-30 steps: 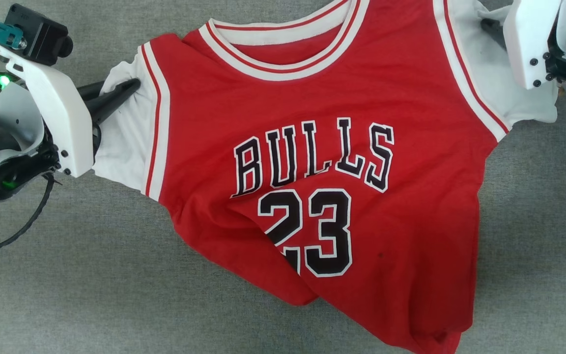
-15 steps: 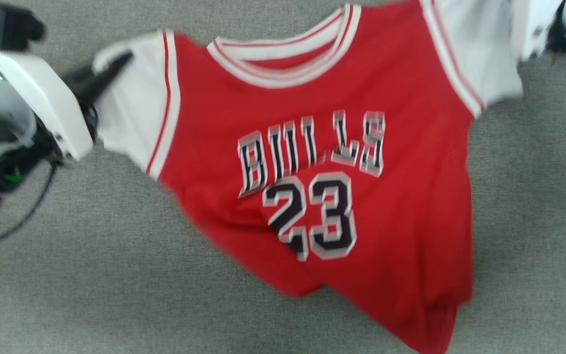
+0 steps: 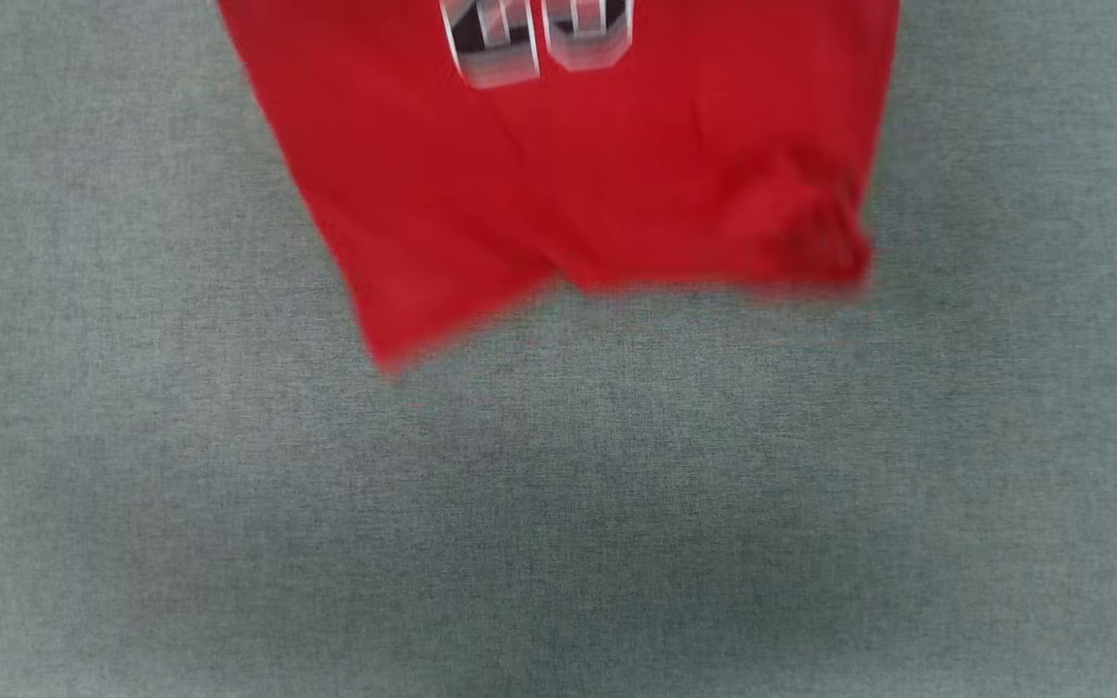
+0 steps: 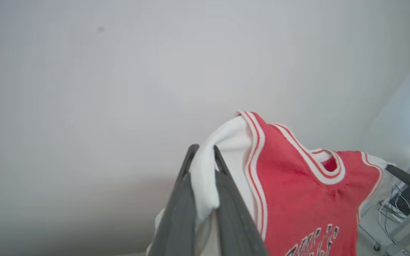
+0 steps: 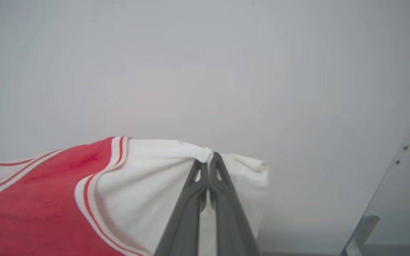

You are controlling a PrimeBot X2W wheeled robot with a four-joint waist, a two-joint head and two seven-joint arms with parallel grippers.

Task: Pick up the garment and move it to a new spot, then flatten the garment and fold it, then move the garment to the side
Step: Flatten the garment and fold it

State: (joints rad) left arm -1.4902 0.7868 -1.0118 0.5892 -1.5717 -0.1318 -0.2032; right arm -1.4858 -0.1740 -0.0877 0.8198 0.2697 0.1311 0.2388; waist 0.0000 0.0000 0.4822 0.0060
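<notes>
- The garment (image 3: 597,174) is held in the air above a grey woven surface (image 3: 558,543), and its lower half shows at the top of the head view.
- From there it is blurred. Its hem points toward the bottom of that view and the foot of the black, white-edged number (image 3: 539,39) sits at the top edge.
- Its long axis, collar to hem, runs up and down that view. The printed front faces the camera.
- The hem is not level: the corner on the robot's left hangs lower and comes to a point, while the corner on its right is bunched and sits higher.
- The left hand (image 4: 205,147) is clenched on the white sleeve at that shoulder, with a fold of the cloth squeezed between its two dark fingers and spilling over them.
- In the left wrist view the garment (image 4: 297,185) stretches away from that grip, with the striped collar (image 4: 319,167) uppermost and the lettering below it.
- At the far shoulder in that view a dark finger (image 4: 409,181) of the other arm reaches the other sleeve.
- The right hand (image 5: 208,158) has its fingers pressed tight together, pinching a gathered edge of the white sleeve right at the tips.
- In the right wrist view the garment (image 5: 30,199) spreads off to the left, red body beyond the striped trim.
- The shoulder line is drawn between the two grips, in front of a pale wall (image 5: 205,71).
</notes>
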